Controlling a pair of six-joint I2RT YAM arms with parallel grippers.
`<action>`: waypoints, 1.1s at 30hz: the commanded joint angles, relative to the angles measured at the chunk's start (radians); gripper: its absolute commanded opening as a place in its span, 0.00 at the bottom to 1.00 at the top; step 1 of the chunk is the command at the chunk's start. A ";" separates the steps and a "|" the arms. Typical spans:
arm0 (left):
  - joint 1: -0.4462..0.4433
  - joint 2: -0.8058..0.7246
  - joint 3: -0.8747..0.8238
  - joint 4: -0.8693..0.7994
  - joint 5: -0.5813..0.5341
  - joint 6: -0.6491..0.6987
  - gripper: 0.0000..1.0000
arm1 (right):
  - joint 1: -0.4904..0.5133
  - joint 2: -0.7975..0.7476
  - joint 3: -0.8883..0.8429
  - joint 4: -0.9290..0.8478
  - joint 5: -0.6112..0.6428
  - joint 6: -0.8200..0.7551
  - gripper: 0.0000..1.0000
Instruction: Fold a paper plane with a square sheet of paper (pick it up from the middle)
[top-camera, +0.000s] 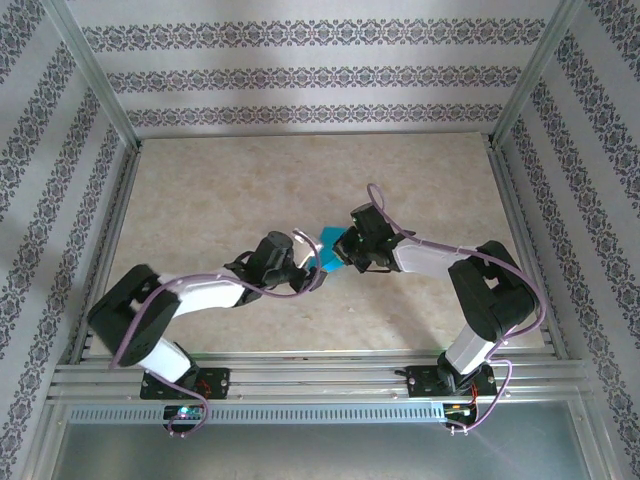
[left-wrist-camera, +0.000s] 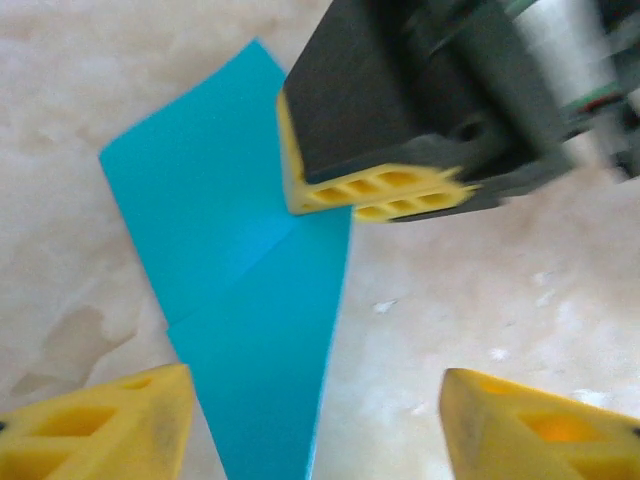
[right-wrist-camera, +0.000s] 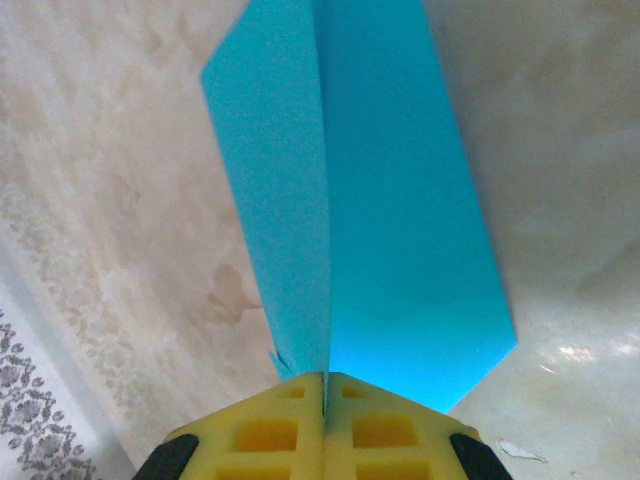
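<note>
The square sheet of paper is folded into a teal-blue pointed dart with a centre crease, the paper plane (top-camera: 326, 252), held above the table's middle between the two arms. My right gripper (right-wrist-camera: 325, 385) is shut on the paper plane (right-wrist-camera: 370, 200), its yellow fingers pinching the crease at one end. In the left wrist view those fingers (left-wrist-camera: 385, 190) clamp the paper's edge. My left gripper (left-wrist-camera: 315, 400) is open, its fingers wide apart. The tapering end of the paper plane (left-wrist-camera: 240, 300) runs down between them, close to the left finger (left-wrist-camera: 120, 425), not pinched.
The beige marbled table top (top-camera: 250, 190) lies under both arms. Metal frame rails (top-camera: 300, 375) run along the near edge and the sides, with patterned walls behind. My left gripper (top-camera: 305, 262) and right gripper (top-camera: 345, 250) sit very close together.
</note>
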 joint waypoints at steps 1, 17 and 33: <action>0.052 -0.149 -0.033 -0.069 0.022 -0.085 0.74 | -0.013 -0.010 0.085 0.013 -0.082 -0.138 0.07; 0.401 -0.185 -0.020 -0.099 0.210 -0.615 0.70 | 0.030 0.181 0.185 0.438 -0.447 -0.162 0.10; 0.372 -0.070 -0.024 -0.070 0.266 -0.634 0.66 | 0.002 0.167 -0.040 0.607 -0.433 -0.215 0.11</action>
